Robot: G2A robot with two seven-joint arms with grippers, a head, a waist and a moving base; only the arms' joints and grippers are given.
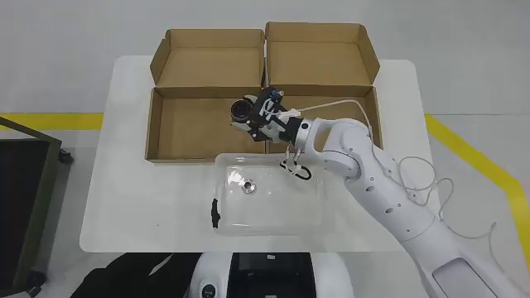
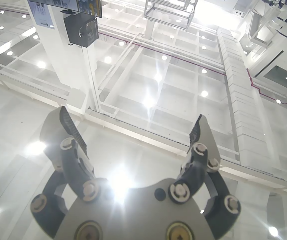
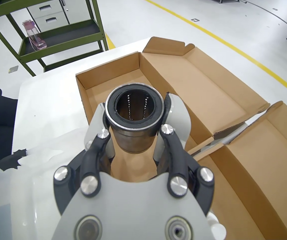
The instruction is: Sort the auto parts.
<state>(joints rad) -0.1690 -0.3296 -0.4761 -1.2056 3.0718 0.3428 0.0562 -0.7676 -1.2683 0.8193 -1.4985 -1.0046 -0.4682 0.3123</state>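
Fingers of the right gripper are clamped tight on a dark cylindrical bearing, holding it just above the left cardboard box, toward that box's right side. The left gripper has its fingers spread wide apart. One small metal part sits in the clear tray, just in front of the boxes.

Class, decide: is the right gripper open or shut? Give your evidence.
Shut on the linear bearing: the right gripper clamps it from both sides with its jaws, above the cardboard box.
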